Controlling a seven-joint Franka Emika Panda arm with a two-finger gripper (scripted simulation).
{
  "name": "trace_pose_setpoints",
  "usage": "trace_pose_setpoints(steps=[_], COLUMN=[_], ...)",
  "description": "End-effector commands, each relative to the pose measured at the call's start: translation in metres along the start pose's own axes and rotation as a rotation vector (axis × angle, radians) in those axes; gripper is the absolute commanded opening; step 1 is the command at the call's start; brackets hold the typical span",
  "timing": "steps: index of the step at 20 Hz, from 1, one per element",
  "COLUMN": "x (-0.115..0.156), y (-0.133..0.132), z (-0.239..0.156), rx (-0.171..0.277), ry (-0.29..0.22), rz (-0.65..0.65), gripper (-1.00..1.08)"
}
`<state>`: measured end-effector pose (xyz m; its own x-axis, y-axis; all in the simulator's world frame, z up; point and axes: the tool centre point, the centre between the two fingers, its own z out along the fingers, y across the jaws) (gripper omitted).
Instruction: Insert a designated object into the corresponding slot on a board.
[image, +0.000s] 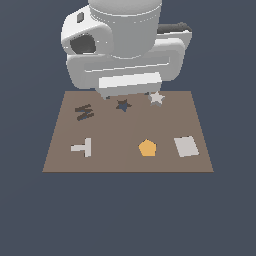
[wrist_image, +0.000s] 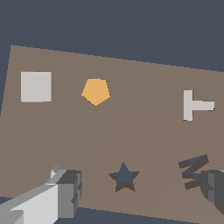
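- Board (image: 127, 131): flat brown, no pattern.
- Star piece (image: 157, 98): light grey.
- Star slot (image: 123, 105): dark navy.
- M-shaped hole (image: 84, 111): dark.
- Pentagon (image: 147, 148): orange.
- Square (image: 186, 146) and T (image: 82, 147): pale grey.
- Arm (image: 125, 45): white.

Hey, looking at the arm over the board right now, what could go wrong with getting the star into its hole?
1. The grey star lies at the board's far edge, so a clumsy grab might push it off.
2. In the wrist view one finger covers most of the star, so the claw may be off-centre.
3. The star slot needs matching points; a rotated star would likely jam, and the M-shaped hole lies nearby.
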<state>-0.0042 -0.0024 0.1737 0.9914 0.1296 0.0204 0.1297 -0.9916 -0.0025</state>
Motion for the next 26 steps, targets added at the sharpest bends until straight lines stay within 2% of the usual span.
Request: trace_pose_setpoints(steps=[1,11,19,26], x=[0.000,-0.010,-0.038,-0.063], y=[-0.008,-0.054,-0.092,-0.110], z=[0.006,0.042,0.078,0.101], rx=[0.001,0.005,0.009,0.012], ry=[-0.001,-0.006,-0.011,-0.014], rz=[-0.065,-0.452,-0.832,-1.077], gripper=[1.00,1.00,1.00,1.00])
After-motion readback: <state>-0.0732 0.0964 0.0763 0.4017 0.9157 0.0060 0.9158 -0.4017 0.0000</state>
